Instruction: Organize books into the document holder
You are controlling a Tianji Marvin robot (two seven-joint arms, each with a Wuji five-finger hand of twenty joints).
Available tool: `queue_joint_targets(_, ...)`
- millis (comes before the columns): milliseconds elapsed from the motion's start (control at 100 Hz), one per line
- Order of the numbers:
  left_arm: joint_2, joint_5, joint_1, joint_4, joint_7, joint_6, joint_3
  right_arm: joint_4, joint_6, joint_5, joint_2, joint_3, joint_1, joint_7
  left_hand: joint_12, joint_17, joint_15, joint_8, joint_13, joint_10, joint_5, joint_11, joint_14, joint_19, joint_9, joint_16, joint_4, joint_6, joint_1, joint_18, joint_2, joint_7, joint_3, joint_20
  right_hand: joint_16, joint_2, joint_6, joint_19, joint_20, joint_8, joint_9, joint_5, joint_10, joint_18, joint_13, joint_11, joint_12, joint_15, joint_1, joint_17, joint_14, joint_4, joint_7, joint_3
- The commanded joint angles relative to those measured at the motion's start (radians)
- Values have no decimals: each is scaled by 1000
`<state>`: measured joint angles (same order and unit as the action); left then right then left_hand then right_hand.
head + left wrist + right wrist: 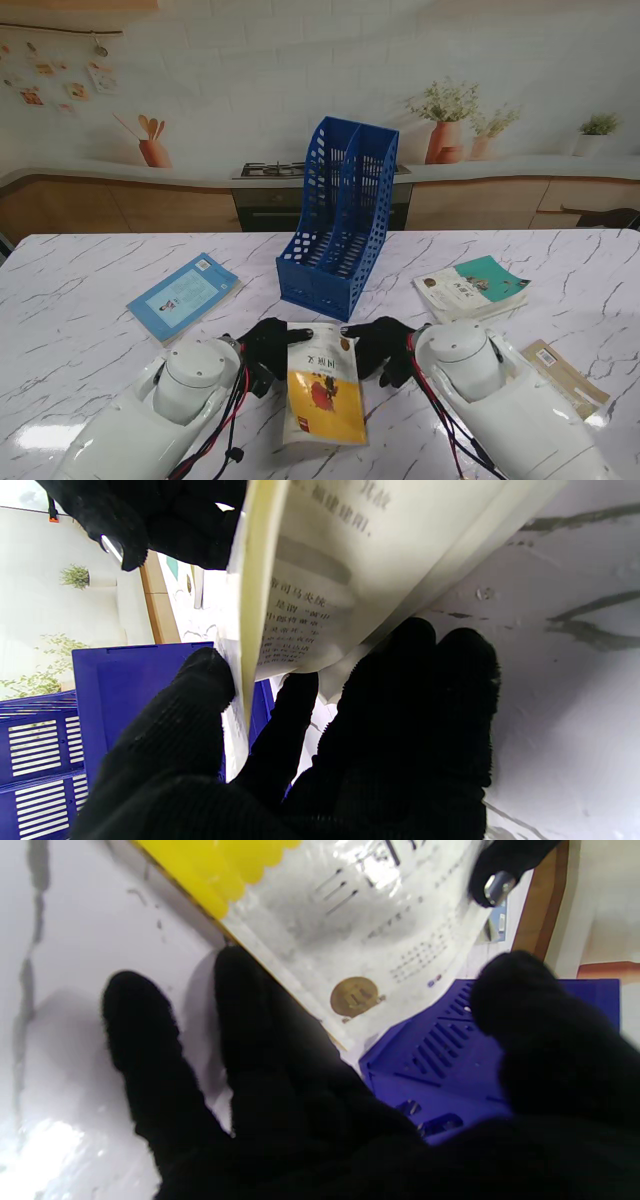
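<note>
Yellow book [323,396] lies on the marble bench [80,330] between both hands, just nearer to me than the blue holder [338,222]. The left hand [265,347] pinches its far left corner, thumb on top and fingers [415,690] beneath the lifted cover. The right hand [383,345] sits at the far right corner, fingers spread, gripping nothing. Other books lie apart: a blue one [183,294] left, a teal one [472,287] right.

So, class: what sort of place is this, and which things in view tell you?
Probably a mock kitchen: the marble-patterned table stands before a backdrop printed with a gas hob, wooden cabinets and potted plants. It looks staged rather than real.
</note>
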<state>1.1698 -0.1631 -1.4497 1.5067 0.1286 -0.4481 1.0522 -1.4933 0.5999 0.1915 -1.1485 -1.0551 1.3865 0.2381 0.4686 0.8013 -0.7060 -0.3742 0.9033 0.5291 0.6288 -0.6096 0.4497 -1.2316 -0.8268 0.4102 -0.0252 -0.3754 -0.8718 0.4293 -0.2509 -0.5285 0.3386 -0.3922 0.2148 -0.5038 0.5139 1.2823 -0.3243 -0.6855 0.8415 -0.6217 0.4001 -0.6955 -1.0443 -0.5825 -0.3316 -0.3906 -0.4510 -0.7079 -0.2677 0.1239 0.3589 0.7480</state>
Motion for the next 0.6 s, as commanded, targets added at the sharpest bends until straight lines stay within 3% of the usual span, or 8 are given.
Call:
queue_joint_targets(0, 22, -14, -45, -50, 25, 9, -29, 47, 14, 18, -30, 33, 46, 9, -67, -115, 4, 31, -32, -139, -23, 115, 0, -15, 48, 7, -10, -23, 23, 7, -21, 59, 11, -7, 0, -21, -201, 5, -25, 14, -51, 14, -118, 61, 50, 16, 20, 40, -5, 153, 44, -3, 1, 4)
queue_joint_targets(150, 22, -24, -51, -44, 26, 18, -23, 46, 21, 25, -40, 30, 52, -19, -55, -163, 22, 27, -81, -159, -80, 130, -13, -51, 120, 37, -6, 4, 15, 24, -11, 65, -10, -61, 7, -20, -215, 7, -42, -8, -105, 42, -125, 59, 65, -19, 3, 28, -16, 143, 40, -6, -8, 4)
queue_joint_targets(270, 25, -50, -54, -44, 27, 21, -19, 43, 36, 31, -57, 23, 59, -71, -51, -179, 22, 28, -97, -158, -101, 134, -9, -54, 149, 49, -4, 4, 10, 28, -10, 69, -11, -75, 7, -22, -158, 8, -47, -10, -123, 48, -72, 54, 71, -26, 1, 29, -29, 126, 24, -8, -24, 16)
queue_joint_targets(340, 27, -55, -55, -43, 24, 22, -18, 43, 40, 39, -65, 18, 62, -94, -50, -179, 22, 29, -92, -154, -108, 137, -36, -54, 163, 54, -2, 0, 4, 20, -13, 73, -8, -83, 0, -24, -128, 7, -50, 3, -145, 57, -47, 52, 83, -14, 8, 43, -20, 124, 12, -6, -59, 28)
queue_joint_targets(400, 27, -56, -58, -40, 22, 25, -16, 44, 42, 58, -77, 11, 66, -125, -50, -182, 32, 32, -113, -156, -115, 142, -13, -49, 178, 55, -2, 1, 6, 23, -12, 79, -8, -85, -7, -27, -128, -7, -47, 8, -155, 62, -47, 44, 99, -5, 13, 59, -12, 138, 4, -5, -76, 32)
queue_joint_targets(440, 28, -60, -60, -38, 20, 27, -14, 44, 45, 76, -84, 6, 68, -139, -51, -187, 30, 35, -109, -155, -121, 147, -41, -45, 191, 59, -2, 2, 5, 19, -12, 86, -7, -88, -14, -27, -135, -36, -40, 10, -169, 74, -51, 28, 125, 11, 20, 80, -5, 182, -6, -4, -88, 33)
queue_joint_targets(520, 29, -75, -63, -36, 21, 31, -11, 48, 51, 124, -90, -4, 68, -137, -53, -205, 47, 36, -136, -155, -127, 156, -23, -36, 215, 60, -2, 8, 6, 32, -11, 92, -8, -94, -40, -19, -144, -170, -3, 13, -211, 113, -58, -2, 241, 65, 43, 153, 3, 418, -37, -2, -116, 24)
queue_joint_targets(590, 29, -83, -63, -38, 23, 36, -9, 52, 54, 160, -91, -10, 67, -121, -54, -213, 48, 36, -148, -154, -129, 159, -14, -36, 223, 65, -2, 9, 6, 36, -10, 93, -9, -102, -45, -15, -148, -184, -4, 16, -229, 129, -60, -2, 275, 101, 59, 173, 7, 478, -42, -3, -130, 11)
